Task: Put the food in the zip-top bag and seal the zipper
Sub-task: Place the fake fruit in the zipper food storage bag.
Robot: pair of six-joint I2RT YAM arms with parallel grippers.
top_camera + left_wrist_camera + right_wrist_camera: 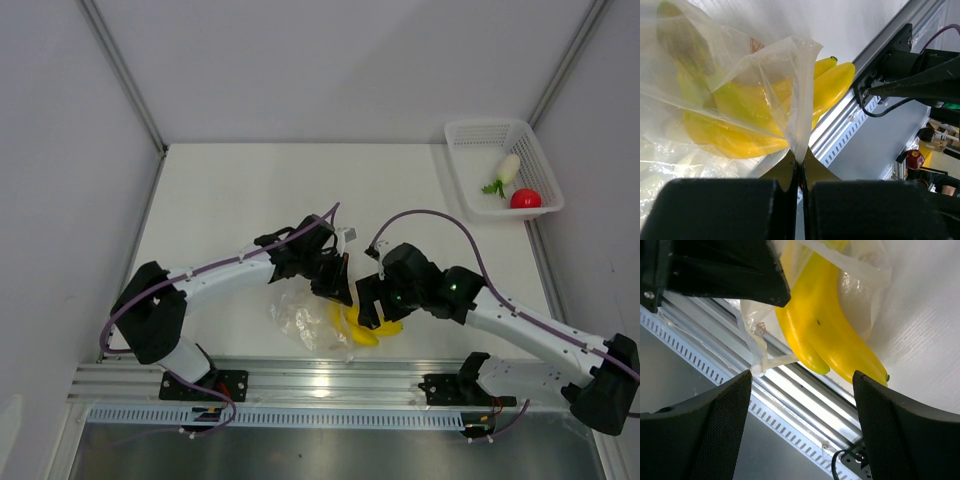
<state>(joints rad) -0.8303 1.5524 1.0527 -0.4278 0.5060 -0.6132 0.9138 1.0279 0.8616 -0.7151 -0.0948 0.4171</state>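
The clear zip-top bag point(303, 317) lies crumpled at the table's near edge. My left gripper point(340, 285) is shut on an edge of the bag point(790, 95), pinching the film. The yellow banana bunch point(365, 328) lies partly inside the bag's mouth, its tips sticking out; it shows in the left wrist view point(760, 120) and the right wrist view point(825, 325). My right gripper point(370, 308) is open and empty, just above the banana tips. The white radish point(505, 170) and red fruit point(525, 198) lie in the basket. The zipper cannot be made out.
A white mesh basket point(470, 180) stands at the back right corner. The aluminium rail point(320, 380) runs along the table's near edge, right beside the bag and bananas. Grey walls close in the table on three sides.
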